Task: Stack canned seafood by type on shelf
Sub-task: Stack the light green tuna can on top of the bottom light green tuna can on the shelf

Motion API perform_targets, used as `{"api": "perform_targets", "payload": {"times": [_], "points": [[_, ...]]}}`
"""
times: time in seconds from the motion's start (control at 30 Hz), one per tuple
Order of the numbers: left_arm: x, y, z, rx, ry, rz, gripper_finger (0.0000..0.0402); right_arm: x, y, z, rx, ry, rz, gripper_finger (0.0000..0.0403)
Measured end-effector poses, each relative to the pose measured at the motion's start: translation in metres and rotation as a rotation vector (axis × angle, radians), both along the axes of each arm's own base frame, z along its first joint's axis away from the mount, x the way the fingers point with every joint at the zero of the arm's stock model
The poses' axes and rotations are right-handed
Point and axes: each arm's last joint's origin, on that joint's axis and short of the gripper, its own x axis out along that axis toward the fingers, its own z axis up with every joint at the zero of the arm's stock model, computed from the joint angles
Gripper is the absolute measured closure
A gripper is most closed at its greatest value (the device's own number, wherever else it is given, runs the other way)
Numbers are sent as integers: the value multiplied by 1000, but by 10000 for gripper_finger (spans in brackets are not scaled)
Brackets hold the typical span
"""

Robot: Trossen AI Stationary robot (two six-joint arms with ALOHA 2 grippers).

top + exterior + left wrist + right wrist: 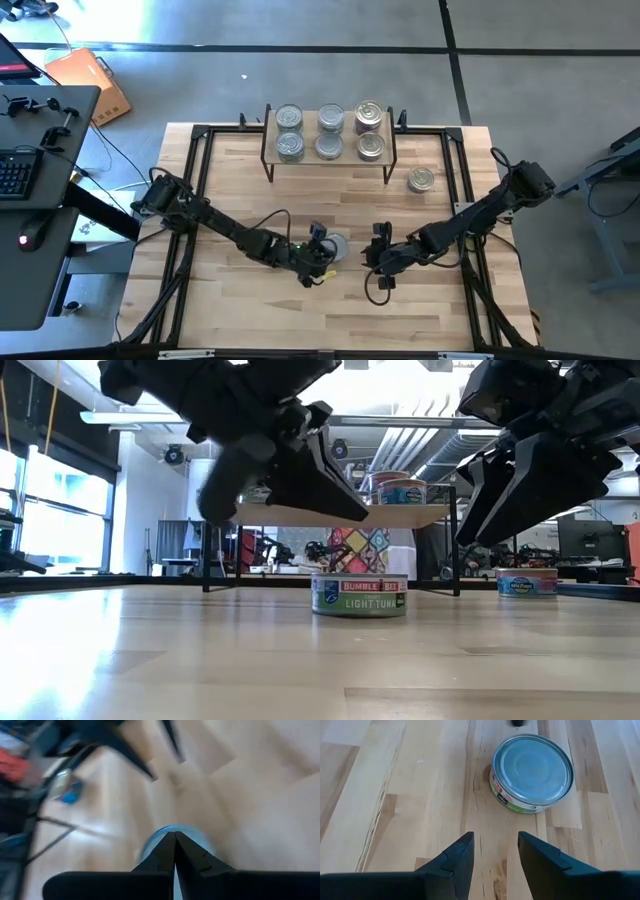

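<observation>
One tuna tin (337,246) (359,596) (532,772) with a silver lid stands on its base on the table's middle. My left gripper (324,250) (360,516) (175,840) hangs shut just above it, clear of its lid. To the tin's right, my right gripper (373,256) (476,528) (495,850) is open and empty, pointing down at the tin from a short way off. The shelf (345,161) (425,515) stands at the far edge with several tins (329,133) (400,490) on its board. Another tin (421,180) (527,582) stands on the table to the shelf's right.
Black frame rails (195,190) run along the table's left and right sides, and cables trail beside both arms. A dark desk with a keyboard (15,170) stands beyond the table's left edge. Bare wood lies near the front edge (330,320).
</observation>
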Motion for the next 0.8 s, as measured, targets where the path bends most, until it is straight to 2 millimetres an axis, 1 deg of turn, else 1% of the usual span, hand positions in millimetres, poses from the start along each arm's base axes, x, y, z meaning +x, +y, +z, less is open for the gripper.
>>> {"api": "perform_targets", "payload": {"times": [0.1, 0.2, 0.4, 0.5, 0.57, 0.63, 0.7, 0.8], "points": [[2, 1, -1, -89, 26, -74, 399, 0, 0, 0, 0, 0, 0, 256], [2, 2, -5, -115, 58, -142, 379, 0, 0, 0, 0, -1, 0, 256], [6, 6, -13, -85, 73, -149, 297, 0, 0, 0, 0, 0, 0, 256], [7, 12, -26, -66, 126, -125, 257, 0, 0, 0, 0, 0, 0, 256], [9, 15, -33, -48, 140, -110, 241, 0, 0, 0, -1, 2, 0, 256], [9, 16, -39, -28, 151, -101, 236, 0, 0, 0, -1, 2, 0, 256], [10, 16, -43, -3, 155, -101, 241, 0, 0, 0, -3, 5, 0, 256], [12, 16, -50, 13, 160, -89, 270, 0, 0, 0, -6, 4, 4, 256]]}}
